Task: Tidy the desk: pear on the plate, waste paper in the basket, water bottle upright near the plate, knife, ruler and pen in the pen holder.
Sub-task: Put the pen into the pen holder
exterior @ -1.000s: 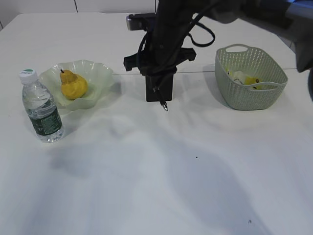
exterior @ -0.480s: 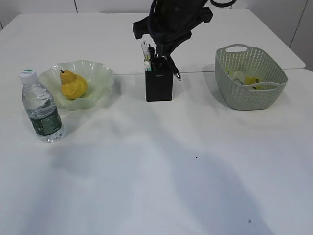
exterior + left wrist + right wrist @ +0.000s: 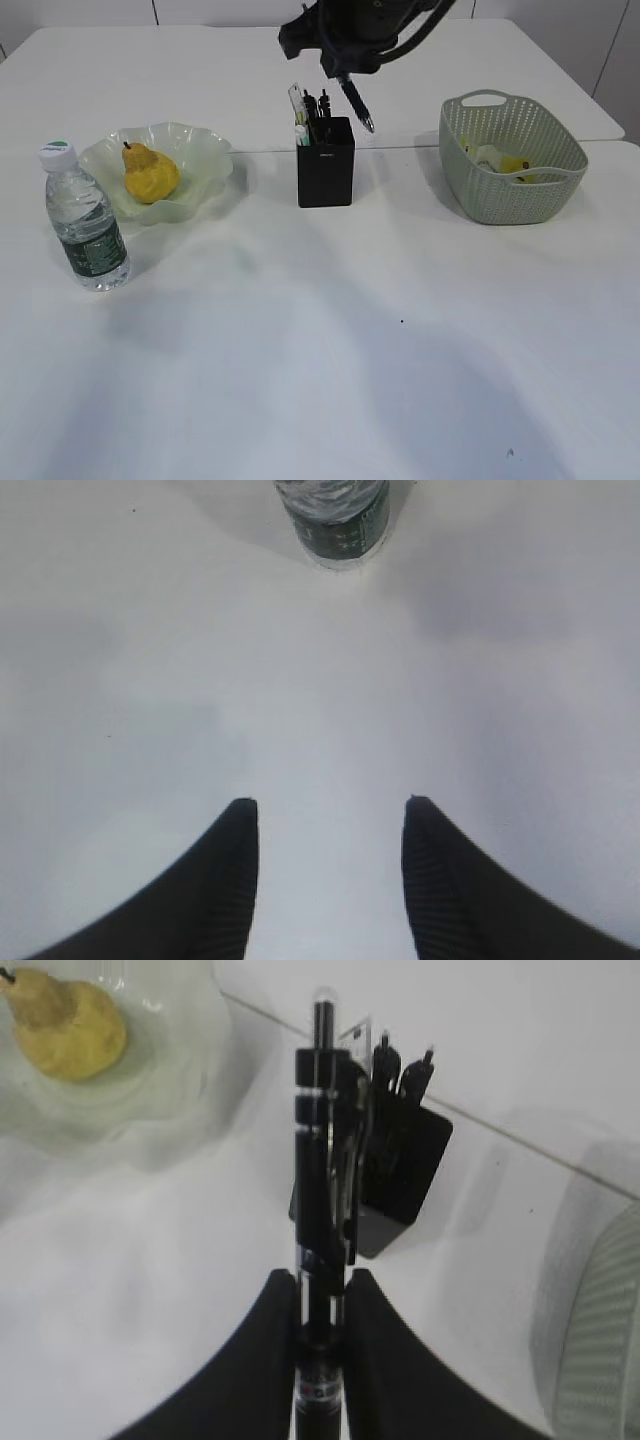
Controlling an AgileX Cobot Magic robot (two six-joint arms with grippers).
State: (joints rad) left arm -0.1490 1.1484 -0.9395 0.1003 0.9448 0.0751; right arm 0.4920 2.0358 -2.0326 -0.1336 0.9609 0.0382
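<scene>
In the exterior view the right gripper (image 3: 352, 92) hangs above the pen holder (image 3: 325, 176), its jaws clamped on a black pen (image 3: 358, 107) tilted clicker-down toward five o'clock. The pear (image 3: 150, 173) lies on the plate (image 3: 205, 150), the water bottle (image 3: 84, 217) upright at its seven o'clock, the basket (image 3: 512, 157) at three o'clock. In the left wrist view the left gripper (image 3: 330, 815) hovers over the bench (image 3: 150, 680), jaws half open and empty, bottle at twelve o'clock. In the right wrist view the pen's clicker end points at twelve o'clock toward the holder.

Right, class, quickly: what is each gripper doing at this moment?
Left gripper: open, holding nothing, above the bare desk.
Right gripper: shut on the pen, held in the air above the pen holder.
</scene>
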